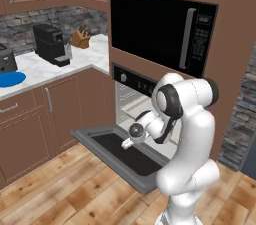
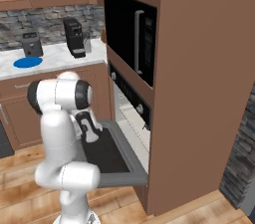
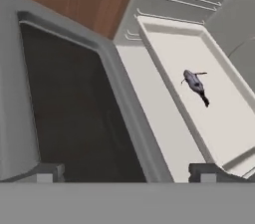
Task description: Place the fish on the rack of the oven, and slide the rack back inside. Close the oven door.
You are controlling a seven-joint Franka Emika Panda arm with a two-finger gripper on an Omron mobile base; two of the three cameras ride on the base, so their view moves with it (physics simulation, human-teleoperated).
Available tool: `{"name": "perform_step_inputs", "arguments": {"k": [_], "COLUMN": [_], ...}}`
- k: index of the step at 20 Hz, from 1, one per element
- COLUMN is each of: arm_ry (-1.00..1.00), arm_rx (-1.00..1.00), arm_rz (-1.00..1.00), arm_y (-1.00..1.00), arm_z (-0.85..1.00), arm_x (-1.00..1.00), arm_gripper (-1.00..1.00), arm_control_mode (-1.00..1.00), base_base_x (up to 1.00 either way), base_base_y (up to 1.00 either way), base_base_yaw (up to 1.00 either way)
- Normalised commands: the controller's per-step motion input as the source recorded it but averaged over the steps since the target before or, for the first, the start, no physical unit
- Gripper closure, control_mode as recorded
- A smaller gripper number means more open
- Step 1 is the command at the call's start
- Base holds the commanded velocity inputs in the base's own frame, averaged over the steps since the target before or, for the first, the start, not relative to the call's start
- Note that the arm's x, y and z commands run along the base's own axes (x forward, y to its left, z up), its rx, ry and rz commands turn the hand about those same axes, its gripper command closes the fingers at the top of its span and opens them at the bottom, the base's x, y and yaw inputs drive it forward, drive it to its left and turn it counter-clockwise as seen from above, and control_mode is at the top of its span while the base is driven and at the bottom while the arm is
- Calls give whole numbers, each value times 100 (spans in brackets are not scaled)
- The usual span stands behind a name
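Just one fish [image 3: 195, 84] on one rack [image 3: 219, 118]

Your robot's arm [image 1: 187, 134] is glossy white with rounded, bulbous segments, black bands at its joints and two small dark grey fingertips [image 3: 47, 172].

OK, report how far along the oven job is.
Done: the fish lies on the rack. In hand: nothing; the claw is open and empty above the lowered oven door. Left: whether the rack still needs pushing in I cannot tell; the door has yet to be closed.
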Motion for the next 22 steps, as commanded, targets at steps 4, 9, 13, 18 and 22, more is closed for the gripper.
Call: {"name": "perform_step_inputs", "arguments": {"k": [4, 9, 13, 18, 22], "arm_ry": [0, 0, 1, 1, 2], "arm_rx": [25, 24, 17, 5, 1], "arm_rz": [0, 0, 0, 1, 3], "arm_y": [26, 11, 41, 71, 72], "arm_z": [99, 100, 100, 93, 80], "arm_x": [-23, -2, -28, -50, -45], "arm_gripper": [-100, -100, -100, -100, -100], "arm_control_mode": [-100, -100, -100, -100, -100], "base_base_x": [0, 0, 0, 0, 0], "base_base_y": [0, 0, 0, 0, 0], "base_base_yaw": [0, 0, 0, 0, 0]}}
